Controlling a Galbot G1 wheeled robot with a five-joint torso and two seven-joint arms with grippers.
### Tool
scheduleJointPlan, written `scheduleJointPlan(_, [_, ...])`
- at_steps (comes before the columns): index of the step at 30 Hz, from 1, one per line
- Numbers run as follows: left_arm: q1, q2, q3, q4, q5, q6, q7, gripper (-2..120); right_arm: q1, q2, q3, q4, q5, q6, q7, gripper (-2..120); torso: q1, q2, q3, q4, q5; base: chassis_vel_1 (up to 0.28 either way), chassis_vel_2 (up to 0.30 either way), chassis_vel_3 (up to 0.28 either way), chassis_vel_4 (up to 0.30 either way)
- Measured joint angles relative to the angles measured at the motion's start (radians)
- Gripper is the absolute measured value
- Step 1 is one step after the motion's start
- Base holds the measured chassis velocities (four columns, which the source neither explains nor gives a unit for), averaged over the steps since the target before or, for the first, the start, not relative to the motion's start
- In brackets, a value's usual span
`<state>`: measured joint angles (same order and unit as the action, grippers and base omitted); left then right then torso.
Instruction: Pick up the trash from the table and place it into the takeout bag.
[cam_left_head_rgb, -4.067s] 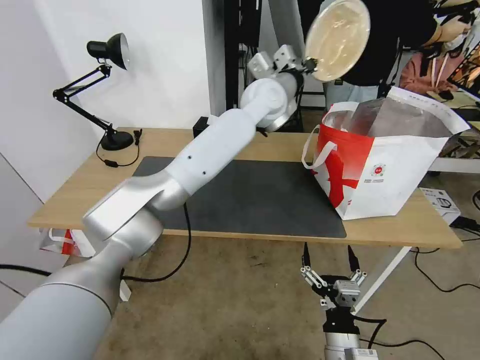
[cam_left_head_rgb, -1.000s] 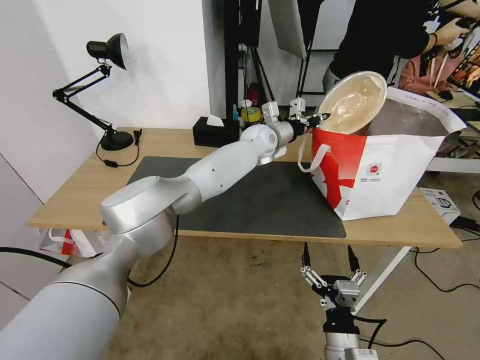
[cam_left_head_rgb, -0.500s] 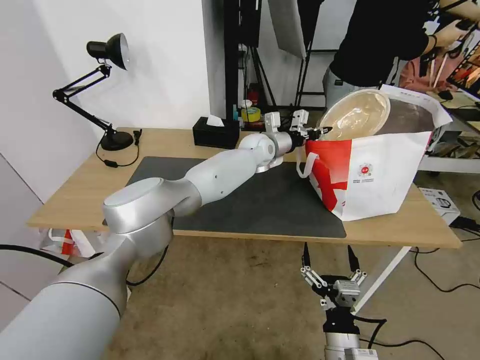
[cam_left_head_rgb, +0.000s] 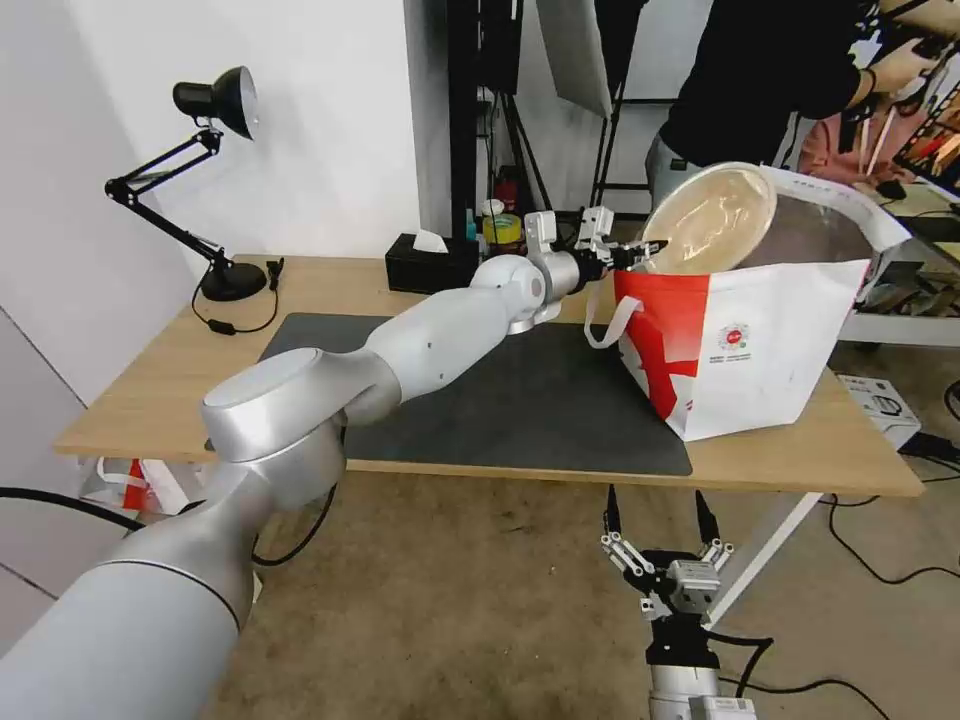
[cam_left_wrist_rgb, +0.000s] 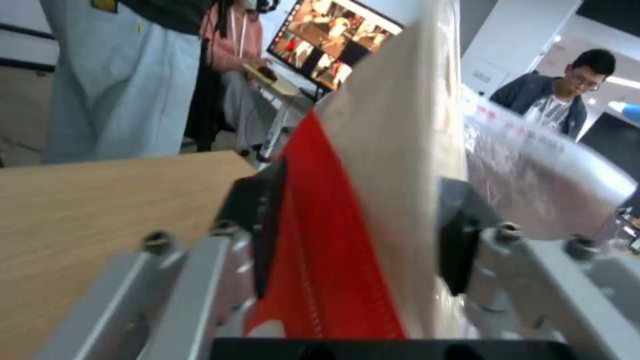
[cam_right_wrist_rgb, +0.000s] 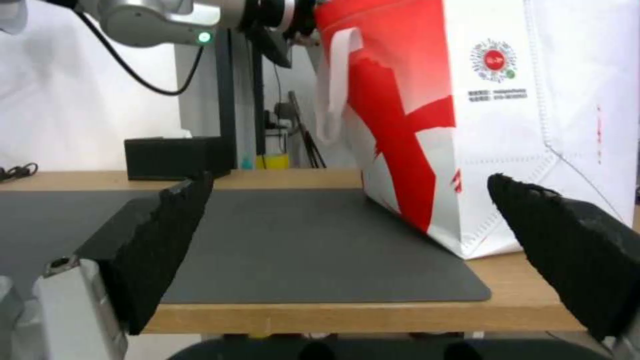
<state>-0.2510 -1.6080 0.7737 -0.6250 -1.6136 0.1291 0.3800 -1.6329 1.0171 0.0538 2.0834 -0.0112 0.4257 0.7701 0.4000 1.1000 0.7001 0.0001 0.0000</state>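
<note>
The left arm is stretched out across the table (cam_left_head_rgb: 180, 370), and its left gripper (cam_left_head_rgb: 640, 250) is letting go of the rim of the beige bowl (cam_left_head_rgb: 712, 218), fingers opening on either side of the edge. The bowl is tipped up on its side, hollow facing this way, sitting in the open mouth of the takeout bag (cam_left_head_rgb: 770, 350) with its lower part dipped below the bag's red front edge and its upper part above the rim. From the wrist you can see the bowl's pale wall (cam_left_wrist_rgb: 400, 200) loose between the dark pads, right against the red fabric of the bag. The bag stands upright at the right end of the dark mat (cam_left_head_rgb: 520, 400), its white strap hanging loose near the gripper. Down low in front of the table, the right gripper (cam_left_head_rgb: 660, 545) hangs with its fingers spread wide, holding nothing. A black lamp (cam_left_head_rgb: 215, 100) and a black tissue box (cam_left_head_rgb: 425, 265) sit along the table's far edge.
</note>
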Motion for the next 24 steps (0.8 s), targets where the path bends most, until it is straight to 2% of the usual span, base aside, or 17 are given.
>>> scheduleJointPlan(3, [-0.009, 0.000, -0.004, -0.005, -0.002, 0.001, 0.000, 70, 0.000, 0.000, 0.000, 0.000, 0.000, 0.000, 0.000, 100, 0.000, 0.000, 0.000, -0.0002, 0.0000, 0.000, 0.000, 0.000, 0.000])
scheduleJointPlan(5, [-0.010, 0.000, -0.004, -0.005, -0.002, 0.001, 0.000, 74, 0.000, 0.000, 0.000, 0.000, 0.000, 0.000, 0.000, 100, 0.000, 0.000, 0.000, -0.0002, 0.0000, 0.000, 0.000, 0.000, 0.000])
scheduleJointPlan(9, [-0.010, 0.000, -0.003, -0.008, -0.002, -0.002, 0.000, 93, 0.000, 0.000, 0.000, 0.000, 0.000, 0.000, 0.000, 100, 0.000, 0.000, 0.000, -0.0001, 0.0000, 0.000, 0.000, 0.000, 0.000])
scheduleJointPlan(14, [-0.010, 0.000, -0.006, -0.008, -0.002, -0.009, 0.001, 100, 0.000, 0.000, 0.000, 0.000, 0.000, 0.000, 0.000, 100, 0.000, 0.000, 0.000, -0.0001, 0.0000, 0.000, 0.000, 0.000, 0.000])
scheduleJointPlan(24, [-0.013, 0.000, 0.009, -0.009, 0.004, -0.030, 0.019, 100, 0.000, 0.000, 0.000, 0.000, 0.000, 0.000, 0.000, 100, 0.000, 0.000, 0.000, -0.0001, 0.0000, 0.000, 0.000, 0.000, 0.000])
